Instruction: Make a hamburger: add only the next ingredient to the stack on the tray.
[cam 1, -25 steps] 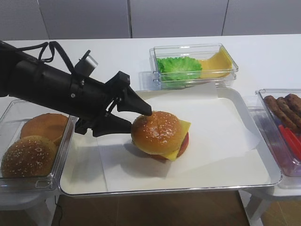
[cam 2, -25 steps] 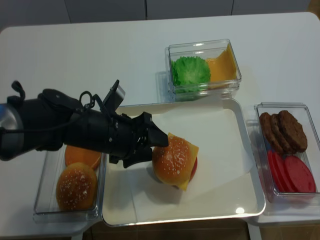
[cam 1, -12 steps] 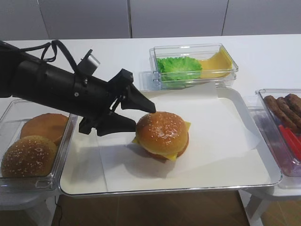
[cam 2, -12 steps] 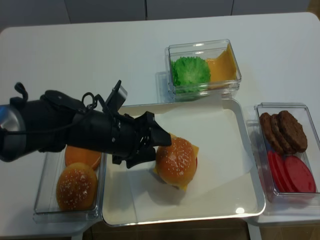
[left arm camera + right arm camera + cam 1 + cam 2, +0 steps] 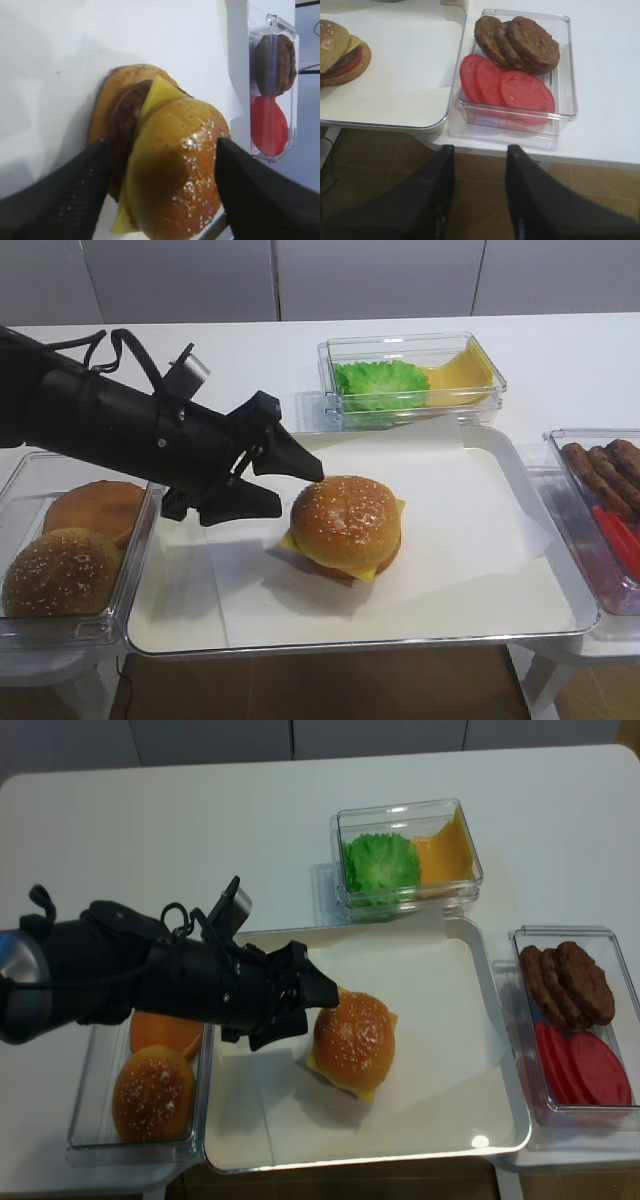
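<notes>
The golden-brown sesame-seeded domed top bun (image 5: 346, 519) sat on the stack of tan bottom bun, dark patty, red tomato slice and square yellow cheese slice (image 5: 131, 107), on the large silver metal tray lined with white paper (image 5: 560, 570). The black left pincer (image 5: 288, 488) stood open just left of the bun, gripping nothing (its fingers (image 5: 75, 195) were both on the bun's left side). The right pincer (image 5: 478, 192) hung open off the white desk (image 5: 607, 80) edge, near a clear plastic tub of tomato slices and patties (image 5: 517, 70).

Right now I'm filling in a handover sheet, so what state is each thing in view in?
sesame top bun: resting on the stack, released
stack: complete under the bun, cheese corner overhanging
tray: paper-lined, holding the burger
left claw: open, beside the bun, holding nothing
right claw: open, empty, off the table edge
bun tub: two buns inside
lettuce and cheese tub: filled
patty and tomato tub: filled
</notes>
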Robot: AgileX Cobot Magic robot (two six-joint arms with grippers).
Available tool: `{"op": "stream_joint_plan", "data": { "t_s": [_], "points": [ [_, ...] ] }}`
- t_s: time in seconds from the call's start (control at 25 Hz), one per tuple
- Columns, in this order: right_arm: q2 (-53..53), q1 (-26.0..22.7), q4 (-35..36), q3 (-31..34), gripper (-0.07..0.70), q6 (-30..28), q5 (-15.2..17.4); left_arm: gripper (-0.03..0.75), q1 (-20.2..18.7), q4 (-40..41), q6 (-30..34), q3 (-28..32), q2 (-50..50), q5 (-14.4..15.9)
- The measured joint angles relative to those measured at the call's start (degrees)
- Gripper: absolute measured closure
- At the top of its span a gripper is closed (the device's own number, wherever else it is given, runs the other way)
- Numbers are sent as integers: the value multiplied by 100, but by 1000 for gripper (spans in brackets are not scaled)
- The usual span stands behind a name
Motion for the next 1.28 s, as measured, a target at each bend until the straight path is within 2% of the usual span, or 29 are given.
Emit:
{"op": "stream_joint_plan", "data": {
  "t_s": [0.2, 0.36, 0.48, 0.64, 0.92, 1.08, 1.28],
  "points": [
    [0, 0, 0, 0, 371, 0, 0, 227, 64, 74, 100, -9, -56, -146],
    [0, 0, 0, 0, 371, 0, 0, 229, 267, 371, 110, -72, -405, -158],
    [0, 0, 0, 0, 371, 0, 0, 229, 430, 1022, -161, -135, -758, -158],
    [0, 0, 0, 0, 371, 0, 0, 230, 694, 2255, -951, -157, -1288, -58],
    [0, 0, 0, 0, 371, 0, 0, 230, 1314, 4222, -2046, -157, -2327, 687],
    [0, 0, 0, 0, 371, 0, 0, 234, 1422, 5552, -2794, -157, -2855, 1189],
    [0, 0, 0, 0, 371, 0, 0, 237, 1445, 6747, -3536, -157, -3567, 1867]
  ]
}}
